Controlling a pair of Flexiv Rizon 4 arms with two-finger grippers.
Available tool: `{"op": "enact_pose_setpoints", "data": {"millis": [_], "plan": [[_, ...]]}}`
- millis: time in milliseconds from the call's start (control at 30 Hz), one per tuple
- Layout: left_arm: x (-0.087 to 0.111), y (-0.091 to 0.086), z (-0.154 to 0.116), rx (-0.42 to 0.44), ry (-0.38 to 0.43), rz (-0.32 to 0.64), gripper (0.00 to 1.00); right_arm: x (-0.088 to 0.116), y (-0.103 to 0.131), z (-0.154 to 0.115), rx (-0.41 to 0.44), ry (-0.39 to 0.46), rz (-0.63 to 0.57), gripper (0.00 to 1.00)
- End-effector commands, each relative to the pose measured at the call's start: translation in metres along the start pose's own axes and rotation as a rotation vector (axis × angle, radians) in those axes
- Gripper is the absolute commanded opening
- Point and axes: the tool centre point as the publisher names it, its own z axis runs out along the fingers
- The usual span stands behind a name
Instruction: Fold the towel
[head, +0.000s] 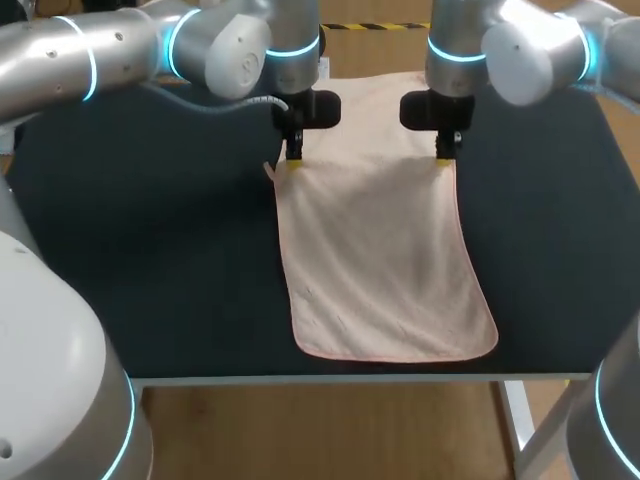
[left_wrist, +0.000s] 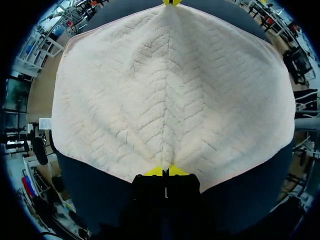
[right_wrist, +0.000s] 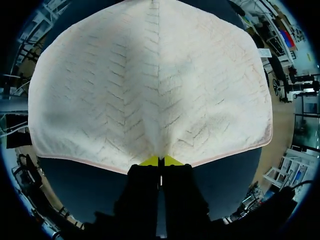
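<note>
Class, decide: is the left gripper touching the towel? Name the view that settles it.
Touching. The left wrist view shows the left gripper with its yellow tips pinched together on the edge of the towel, a cloth ridge running from them.

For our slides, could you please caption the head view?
Left gripper and right gripper pinch opposite side edges of a pink towel spread on the dark table.

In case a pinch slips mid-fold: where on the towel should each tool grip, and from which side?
The long side edges, opposite each other: left tool from the left, right tool from the right. The towel lies mostly flat, so only its thin edges can be pinched.
</note>
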Motion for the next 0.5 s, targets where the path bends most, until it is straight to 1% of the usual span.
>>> {"op": "enact_pose_setpoints", "data": {"millis": [33,133,167,200,267,333,367,433,467,500], "plan": [[0.007,0.008,-0.055,-0.008,-0.047,-0.011,0.00,0.007,-0.008,-0.046,-0.026,-0.050,-0.014,0.00],[-0.001,0.013,-0.080,-0.020,-0.077,-0.028,0.00,0.001,-0.007,-0.072,-0.044,-0.088,-0.023,0.00],[-0.004,0.014,-0.089,-0.035,-0.078,-0.029,0.00,-0.001,-0.007,-0.082,-0.047,-0.106,-0.027,0.00],[-0.008,0.015,-0.098,-0.041,-0.061,-0.017,0.00,-0.004,-0.007,-0.096,-0.050,-0.137,-0.035,0.00],[-0.013,0.017,-0.120,-0.080,-0.103,-0.017,0.00,-0.008,-0.006,-0.115,-0.051,-0.172,-0.044,0.00],[-0.018,0.021,-0.147,-0.078,-0.154,-0.019,0.00,-0.013,-0.006,-0.139,-0.051,-0.220,-0.062,0.00],[-0.022,0.023,-0.158,-0.088,-0.166,-0.024,0.00,-0.015,-0.006,-0.150,-0.057,-0.235,-0.071,0.00],[-0.030,0.028,-0.181,-0.079,-0.213,-0.034,0.00,-0.021,-0.005,-0.172,-0.067,-0.265,-0.096,0.00],[-0.035,0.028,-0.197,-0.100,-0.235,-0.038,0.00,-0.024,-0.003,-0.184,-0.073,-0.279,-0.108,0.00],[-0.038,0.029,-0.206,-0.107,-0.264,-0.039,0.00,-0.026,-0.002,-0.191,-0.072,-0.292,-0.118,0.00]]}}
